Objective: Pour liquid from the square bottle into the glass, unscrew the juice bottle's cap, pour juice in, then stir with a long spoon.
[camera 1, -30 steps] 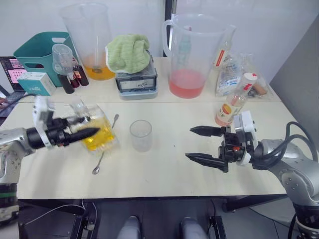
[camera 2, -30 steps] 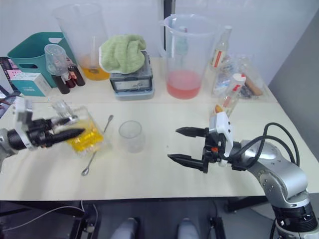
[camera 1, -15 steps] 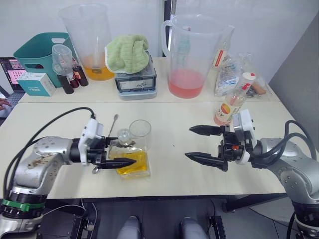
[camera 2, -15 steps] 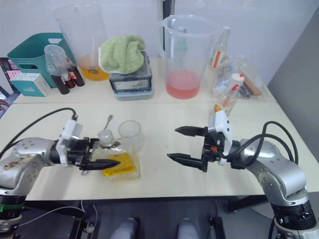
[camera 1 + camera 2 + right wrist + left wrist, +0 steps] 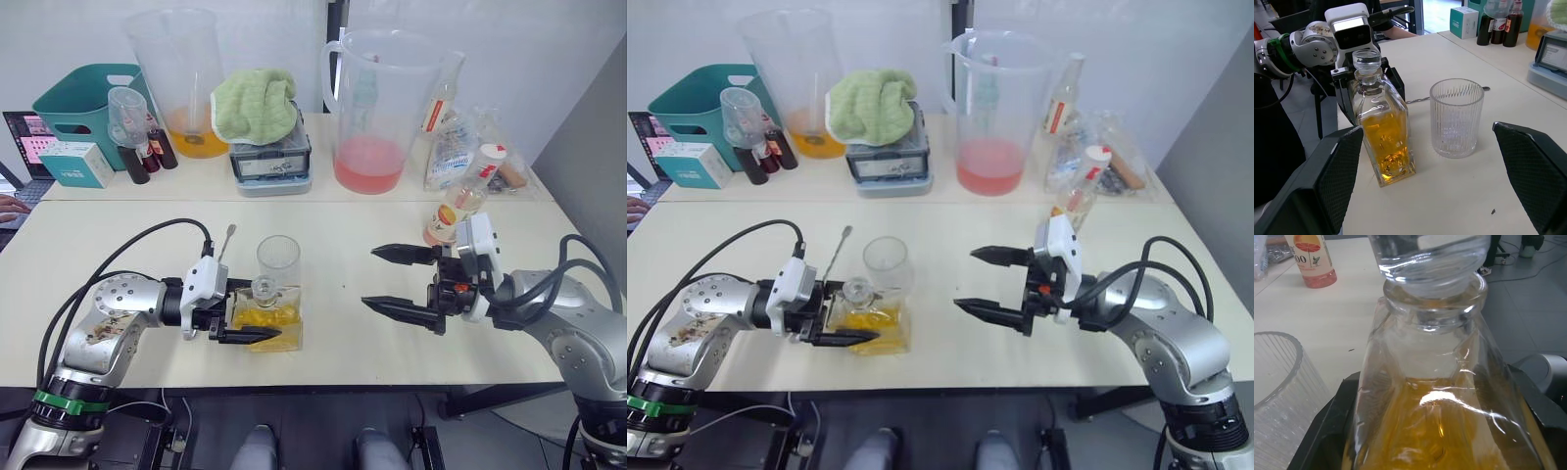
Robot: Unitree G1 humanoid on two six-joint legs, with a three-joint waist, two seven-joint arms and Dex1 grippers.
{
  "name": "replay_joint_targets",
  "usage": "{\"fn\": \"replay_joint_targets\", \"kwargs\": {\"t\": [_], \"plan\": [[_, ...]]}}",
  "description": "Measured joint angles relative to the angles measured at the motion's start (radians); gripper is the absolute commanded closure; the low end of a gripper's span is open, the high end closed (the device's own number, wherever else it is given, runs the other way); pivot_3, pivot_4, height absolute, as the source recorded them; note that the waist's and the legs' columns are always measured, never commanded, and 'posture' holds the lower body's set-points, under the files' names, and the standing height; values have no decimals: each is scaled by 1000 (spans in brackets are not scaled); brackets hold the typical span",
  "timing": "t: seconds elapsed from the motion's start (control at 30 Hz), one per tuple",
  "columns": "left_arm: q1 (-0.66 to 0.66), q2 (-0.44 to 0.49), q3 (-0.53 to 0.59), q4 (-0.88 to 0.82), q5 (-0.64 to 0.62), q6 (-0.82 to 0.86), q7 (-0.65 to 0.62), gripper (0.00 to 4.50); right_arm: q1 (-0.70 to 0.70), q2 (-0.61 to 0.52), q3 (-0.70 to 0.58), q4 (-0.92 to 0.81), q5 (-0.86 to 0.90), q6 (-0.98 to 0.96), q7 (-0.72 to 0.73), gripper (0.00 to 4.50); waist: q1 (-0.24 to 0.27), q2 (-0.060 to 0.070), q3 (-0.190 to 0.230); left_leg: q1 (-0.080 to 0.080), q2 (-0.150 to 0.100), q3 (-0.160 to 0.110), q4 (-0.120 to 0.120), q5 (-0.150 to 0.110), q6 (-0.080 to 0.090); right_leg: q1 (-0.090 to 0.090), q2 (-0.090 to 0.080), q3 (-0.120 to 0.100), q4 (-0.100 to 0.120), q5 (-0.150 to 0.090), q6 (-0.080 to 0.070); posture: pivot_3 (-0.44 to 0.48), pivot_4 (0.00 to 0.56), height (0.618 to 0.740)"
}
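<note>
the left gripper (image 5: 238,317) is clamped on the square bottle (image 5: 265,315) – a squat, angular clear decanter, upright on the table (image 5: 333,343), its lower half full of yellow-orange liquid and a round glass stopper (image 5: 1367,59) in its short neck. the glass (image 5: 278,264) stands just beside it at about 12 o'clock, ribbed, straight-sided and empty. the long spoon (image 5: 226,241) lies at 11 o'clock from the bottle, its thin handle partly hidden by the gripper. the right gripper (image 5: 387,279) hovers at 3 o'clock from the glass, fingers spread wide and holding nothing. the juice bottle (image 5: 462,200) – slim, pinkish-orange inside, white cap (image 5: 493,152) on – stands beyond that gripper.
</note>
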Motion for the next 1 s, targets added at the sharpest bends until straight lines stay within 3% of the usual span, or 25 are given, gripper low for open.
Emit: {"fn": "replay_joint_targets", "kwargs": {"t": [0.1,0.9,1.0], "plan": [[1,-17,3,25,5,-3,22,25,0,0,0,0,0,9,-5,0,1,0,0,0,0,0,0,0,0,0,0,0,0,0,0,0,150,740],[19,3,20,-60,-76,120,46,25,-30,2,1,2,0,25,7,0,1,0,0,0,0,0,0,0,0,0,0,0,0,0,0,0,150,740],[6,2,20,-61,-77,131,49,825,-35,4,1,2,0,25,6,0,1,0,0,0,0,0,0,0,0,0,0,0,0,0,0,0,150,740]]}}
